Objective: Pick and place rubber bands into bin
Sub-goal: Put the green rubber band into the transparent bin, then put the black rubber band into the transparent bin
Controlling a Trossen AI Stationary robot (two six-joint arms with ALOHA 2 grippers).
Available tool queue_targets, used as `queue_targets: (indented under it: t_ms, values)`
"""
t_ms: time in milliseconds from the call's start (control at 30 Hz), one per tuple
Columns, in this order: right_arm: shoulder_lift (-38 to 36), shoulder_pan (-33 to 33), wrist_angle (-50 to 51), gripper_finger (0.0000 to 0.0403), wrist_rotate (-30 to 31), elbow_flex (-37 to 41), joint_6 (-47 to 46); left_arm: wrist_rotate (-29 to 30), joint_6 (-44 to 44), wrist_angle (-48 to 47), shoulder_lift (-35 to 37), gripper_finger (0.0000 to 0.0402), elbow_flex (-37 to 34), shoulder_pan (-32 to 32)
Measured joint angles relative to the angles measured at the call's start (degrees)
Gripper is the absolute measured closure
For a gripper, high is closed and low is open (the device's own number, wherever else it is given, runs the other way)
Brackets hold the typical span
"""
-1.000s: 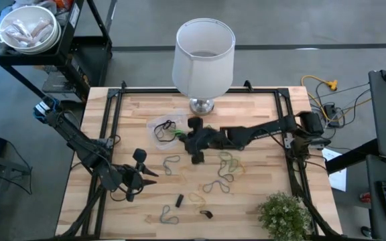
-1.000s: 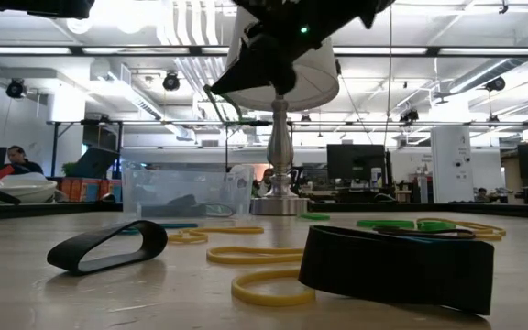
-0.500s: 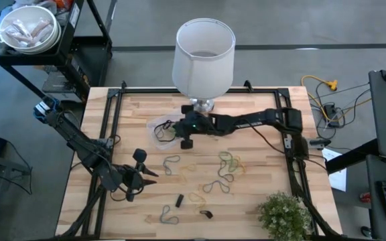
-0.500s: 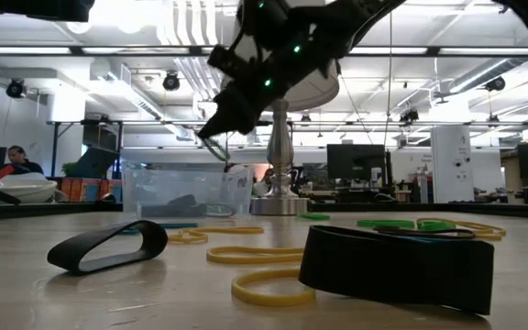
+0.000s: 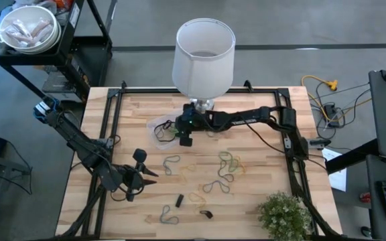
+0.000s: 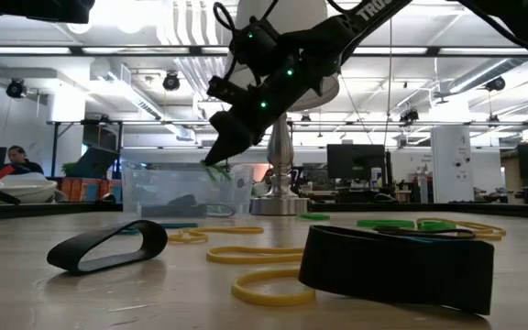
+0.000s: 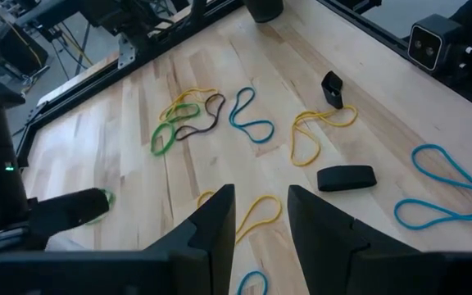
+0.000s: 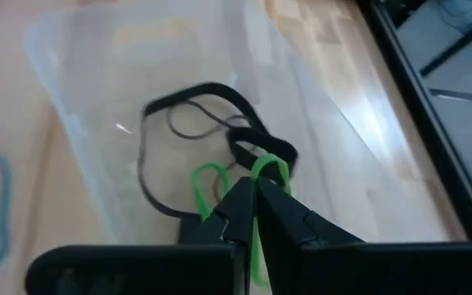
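Observation:
The bin (image 5: 158, 127), a clear shallow tub, stands left of the lamp base and holds black rubber bands (image 8: 188, 115). My right gripper (image 5: 179, 133) hovers at its right side, just over the rim in the low view (image 6: 216, 165), shut on a green rubber band (image 8: 267, 168). Several loose rubber bands (image 5: 228, 164) lie flat on the wood, yellow, blue and green, with black ones (image 7: 346, 176) toward the near edge. My left gripper (image 5: 149, 173) waits open above the near left of the table, its fingers (image 7: 216, 215) apart over a yellow band. My right gripper pinches the green band between its two fingertips (image 8: 238, 199), slanting down from the table's right. One loop (image 8: 270, 164) sticks out past the tips, and another loop (image 8: 206, 187) shows beside them over the bin floor. Whether it touches the floor, I cannot tell.
A lamp with a white shade (image 5: 204, 48) and metal base (image 5: 203, 105) stands at the far edge, close behind my right arm. A potted plant (image 5: 283, 213) sits at the near right corner. Black rails (image 5: 110, 127) frame the table.
My right arm has swung toward the far edge, and its gripper has sunk from high above the table to the bin's rim, rolling as it went. It has stayed shut, and the green band has come down with it over the bin.

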State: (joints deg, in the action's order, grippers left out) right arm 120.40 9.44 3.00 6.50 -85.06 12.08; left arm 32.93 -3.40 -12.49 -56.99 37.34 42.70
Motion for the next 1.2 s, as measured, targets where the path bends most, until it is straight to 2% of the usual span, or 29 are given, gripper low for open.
queue_targets:
  t_ms: [100, 333, 567, 867, 1200]
  values:
    - [-0.2, 0.0, -0.2, 0.0373, -1.9, 0.0, -0.1, 0.0, 0.0, 0.0, 0.0, 0.0303, 0.0, 0.0]
    - [-0.4, 0.0, -0.2, 0.0312, -2.2, 0.0, 0.4, 0.0, 0.0, 0.0, 0.0, 0.0303, -0.2, 0.0]
    - [-3.0, -1.4, 1.9, 0.0276, -2.2, 0.0, 5.7, 0.0, 0.0, 0.0, 0.0, 0.0303, -0.2, 0.0]
    - [-11.6, -8.1, 15.2, 0.0284, -2.2, 0.0, 8.6, 0.0, 0.1, 0.3, -5.3, 0.0303, -0.3, -0.3]
    - [-16.9, -17.6, 31.3, 0.0306, -2.2, 0.4, -2.4, -0.4, 0.1, 1.8, -15.6, 0.0303, 3.0, -2.5]
